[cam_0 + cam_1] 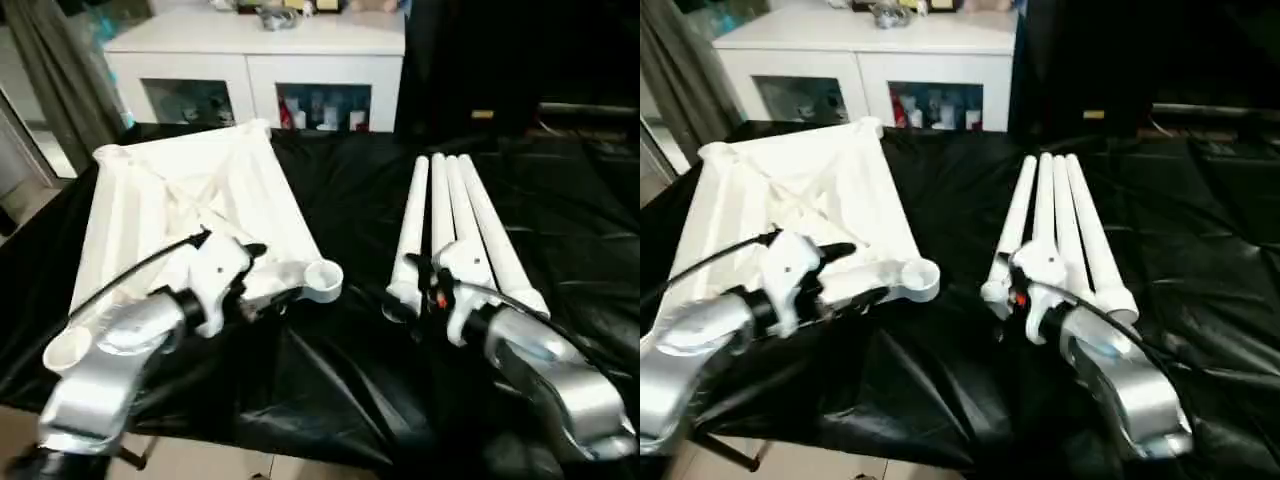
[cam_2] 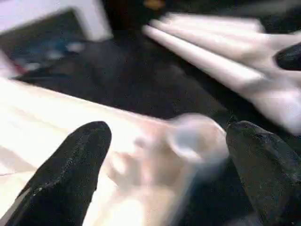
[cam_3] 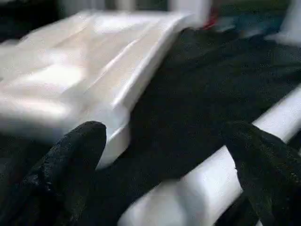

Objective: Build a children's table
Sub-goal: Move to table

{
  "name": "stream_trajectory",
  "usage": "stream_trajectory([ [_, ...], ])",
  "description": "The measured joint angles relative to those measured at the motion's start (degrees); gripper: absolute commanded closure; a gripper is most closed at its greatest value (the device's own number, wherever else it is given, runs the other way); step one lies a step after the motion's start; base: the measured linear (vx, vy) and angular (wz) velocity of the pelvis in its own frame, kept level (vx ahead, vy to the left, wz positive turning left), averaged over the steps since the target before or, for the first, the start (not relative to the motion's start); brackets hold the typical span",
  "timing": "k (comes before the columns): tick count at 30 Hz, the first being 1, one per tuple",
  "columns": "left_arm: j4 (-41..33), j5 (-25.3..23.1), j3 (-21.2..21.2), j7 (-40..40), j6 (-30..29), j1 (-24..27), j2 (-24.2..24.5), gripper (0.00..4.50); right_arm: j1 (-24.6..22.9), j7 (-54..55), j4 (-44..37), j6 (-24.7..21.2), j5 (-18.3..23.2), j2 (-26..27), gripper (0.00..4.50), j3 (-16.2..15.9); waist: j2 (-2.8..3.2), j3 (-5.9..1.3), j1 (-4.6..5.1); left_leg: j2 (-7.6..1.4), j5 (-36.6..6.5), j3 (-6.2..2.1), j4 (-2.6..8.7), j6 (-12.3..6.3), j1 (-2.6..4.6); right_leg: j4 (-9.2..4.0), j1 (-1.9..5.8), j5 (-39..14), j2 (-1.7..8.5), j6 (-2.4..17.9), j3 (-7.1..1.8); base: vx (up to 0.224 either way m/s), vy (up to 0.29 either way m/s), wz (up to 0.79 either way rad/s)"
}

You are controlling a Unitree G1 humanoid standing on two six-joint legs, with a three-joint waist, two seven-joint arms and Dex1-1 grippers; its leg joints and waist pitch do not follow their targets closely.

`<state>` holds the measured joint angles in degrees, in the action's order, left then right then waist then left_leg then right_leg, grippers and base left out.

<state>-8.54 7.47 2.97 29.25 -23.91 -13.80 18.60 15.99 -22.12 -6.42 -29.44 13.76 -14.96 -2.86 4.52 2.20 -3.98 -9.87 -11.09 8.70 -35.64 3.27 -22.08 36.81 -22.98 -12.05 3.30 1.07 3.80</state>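
Claws first: my left claw (image 2: 164,174) is spread wide with nothing in it, poised over the near corner socket (image 1: 322,279) of the upturned white top (image 1: 190,210). My right claw (image 3: 164,174) is equally wide and empty, at the near flared ends of the four legs (image 1: 450,220). Legs lie side by side on black cloth (image 1: 340,200), well right of the top. Beyond stands a white cabinet (image 1: 260,60).

I see the white plastic tabletop (image 1: 185,215) lying underside up on the black cloth, its ribs and round corner sockets exposed. Its near corner socket (image 1: 322,279) sits just ahead of my left gripper (image 1: 262,278). The four white tubular legs (image 1: 452,220) lie side by side, with their flared near ends beside my right gripper (image 1: 415,292).
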Motion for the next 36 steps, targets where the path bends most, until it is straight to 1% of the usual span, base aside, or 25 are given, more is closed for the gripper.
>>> stream_trajectory([
  [2,0.3,0.2,-1.9,-3.3,-0.3,-2.8,-1.3,0.07,4.0,1.3,-0.2,-1.7,1.3,2.0,0.07,0.9,-0.12,-0.05,0.25,-0.02,0.0,-0.05,0.05,0.01,0.03,0.0,0.06,0.0,-0.02,0.0,0.05,0.0,0.0,0.0],
  [3,0.2,0.5,-3.3,-4.6,-0.5,-4.2,-1.3,0.02,5.8,1.7,-0.3,-2.8,2.3,3.0,0.03,1.5,-0.27,-0.1,0.47,-0.02,0.0,-0.04,0.15,0.0,0.02,-0.06,0.1,0.0,-0.03,0.0,0.05,0.0,0.0,0.0],
  [4,-0.1,0.7,-4.3,-4.8,-0.9,-4.8,-0.9,0.02,7.5,2.1,0.5,-4.0,2.5,3.6,0.03,1.5,-0.33,-0.07,0.69,-0.01,0.0,-0.01,0.2,0.0,0.01,-0.08,0.1,-0.1,-0.03,0.0,0.04,0.0,0.0,0.0],
  [5,-0.2,0.7,-4.6,-4.8,-1.2,-5.2,-0.5,0.02,8.9,2.6,1.6,-4.9,2.5,3.9,0.03,1.4,-0.38,-0.04,0.79,-0.01,0.0,-0.02,0.21,0.0,0.01,-0.11,0.07,-0.1,-0.03,0.0,0.06,0.0,0.0,0.0],
  [7,-0.9,0.7,-3.8,-3.6,-2.3,-4.8,1.5,0.02,13.1,4.4,6.1,-6.6,1.4,4.9,0.03,1.3,-0.62,0.11,0.92,-0.01,0.0,0.01,0.21,-0.01,-0.04,-0.14,-0.04,0.0,-0.03,0.0,0.05,0.0,0.0,0.0],
  [8,-2.1,1.3,-3.7,-1.7,-3.4,-4.0,2.9,0.02,15.9,6.3,9.8,-7.1,1.0,5.9,0.03,1.4,-0.87,0.28,1.06,-0.01,0.0,0.02,0.21,0.01,-0.06,-0.1,-0.11,0.0,-0.02,0.0,0.03,0.0,0.0,0.0],
  [9,-3.9,2.7,-2.6,1.4,-5.1,-3.7,4.7,0.02,19.6,9.0,14.4,-8.0,0.2,7.1,0.03,2.6,-1.25,0.54,1.01,-0.02,0.1,0.0,0.21,0.06,-0.12,-0.05,-0.18,0.0,-0.03,0.1,0.05,0.0,0.0,0.0],
  [11,-6.7,4.6,-1.9,4.3,-7.2,-3.3,5.3,0.02,22.6,11.2,17.7,-8.5,-0.2,7.5,0.03,3.8,-1.69,0.79,0.53,-0.02,0.1,0.02,0.21,0.07,-0.14,-0.08,-0.18,0.0,-0.02,0.1,0.04,0.0,0.0,0.0],
  [13,-9.4,6.9,-1.1,8.2,-9.8,-2.6,8.9,0.02,25.9,13.3,21.9,-9.2,-0.4,8.6,0.03,4.7,-2.08,0.97,0.43,-0.02,0.0,0.07,0.22,0.07,-0.16,-0.1,-0.21,0.0,-0.02,0.1,0.02,0.0,0.0,0.0],
  [15,-11.7,9.1,-0.2,12.7,-11.0,-1.7,12.8,0.02,28.4,15.5,25.6,-10.0,-0.5,8.6,0.03,5.5,-2.36,1.13,0.41,-0.01,0.0,0.12,0.24,0.05,-0.17,-0.13,-0.21,0.0,0.0,0.1,0.0,0.0,0.0,0.0],
  [17,-12.8,10.8,-0.2,15.4,-11.9,-1.5,14.5,0.02,30.2,16.3,28.3,-12.2,-1.3,7.9,0.03,5.5,-2.76,1.4,0.41,-0.01,0.0,0.2,0.26,0.07,-0.12,-0.08,-0.2,0.0,0.01,0.1,-0.06,0.0,0.0,0.0],
  [18,-13.3,11.7,-0.3,16.8,-12.3,-1.5,15.2,0.02,31.0,16.6,30.0,-13.6,-1.8,7.6,0.03,5.4,-3.1,1.61,0.44,-0.03,0.0,0.2,0.27,0.09,-0.09,-0.06,-0.2,0.0,0.01,0.1,-0.05,0.0,0.0,0.0],
  [19,-13.3,12.3,-0.3,17.6,-12.6,-1.5,15.6,0.02,31.2,16.7,30.7,-14.3,-2.1,7.5,0.03,5.4,-3.21,1.68,0.51,-0.03,0.0,0.2,0.27,0.1,-0.09,-0.06,-0.2,0.0,0.01,0.1,-0.05,0.0,0.0,0.0],
  [22,-14.0,15.1,-0.4,21.0,-15.5,-1.6,18.1,0.02,33.1,18.2,35.0,-17.6,-2.4,7.6,0.03,6.0,-3.16,2.0,0.86,-0.02,0.1,0.27,0.27,0.14,-0.04,-0.04,-0.23,0.0,0.01,0.1,-0.14,0.0,0.0,0.0],
  [25,-14.3,15.9,-0.2,23.0,-17.1,-2.1,20.5,0.02,35.4,20.1,38.3,-22.2,-2.4,7.5,0.03,7.0,-3.26,2.22,0.97,-0.02,0.1,0.27,0.5,0.27,0.04,-0.02,-0.26,0.0,-0.01,0.1,-0.14,0.0,0.0,0.0],
  [27,-14.3,16.0,0.1,23.6,-17.5,-2.1,21.2,0.02,35.5,20.1,38.7,-25.5,-2.2,7.6,0.03,7.1,-3.25,2.23,0.97,-0.02,0.2,0.28,0.69,0.31,0.07,-0.1,-0.27,0.0,-0.02,0.1,-0.13,0.0,0.0,0.0],
  [30,-14.4,16.4,0.7,24.3,-17.8,-2.1,21.5,0.02,35.5,20.3,39.9,-28.7,-2.2,8.1,0.03,7.0,-3.27,2.28,0.96,-0.02,0.2,0.32,0.83,0.34,0.06,-0.17,-0.32,0.0,-0.02,0.2,-0.13,0.0,0.0,0.0],
  [32,-14.8,16.4,1.4,24.3,-18.1,-2.0,21.8,0.02,35.5,20.5,40.7,-29.3,-2.2,8.4,0.03,7.5,-3.28,2.3,0.95,-0.02,0.2,0.34,0.9,0.34,0.06,-0.23,-0.32,0.0,-0.02,0.2,-0.12,0.0,0.0,0.0],
  [34,-15.4,16.5,1.9,24.6,-18.1,-1.8,22.0,0.02,35.5,20.5,41.4,-30.0,-1.7,8.7,0.03,8.9,-3.3,2.3,0.94,-0.02,0.2,0.36,0.97,0.34,0.07,-0.28,-0.32,0.0,-0.02,0.2,-0.12,0.0,0.0,0.0],
  [36,-15.4,16.4,2.1,25.0,-18.1,-1.7,22.4,0.02,35.5,20.5,42.7,-30.5,-1.5,9.1,0.03,9.1,-3.31,2.3,0.95,-0.02,0.2,0.37,1.01,0.36,0.09,-0.28,-0.32,0.0,-0.02,0.2,-0.12,0.0,0.0,0.0],
])
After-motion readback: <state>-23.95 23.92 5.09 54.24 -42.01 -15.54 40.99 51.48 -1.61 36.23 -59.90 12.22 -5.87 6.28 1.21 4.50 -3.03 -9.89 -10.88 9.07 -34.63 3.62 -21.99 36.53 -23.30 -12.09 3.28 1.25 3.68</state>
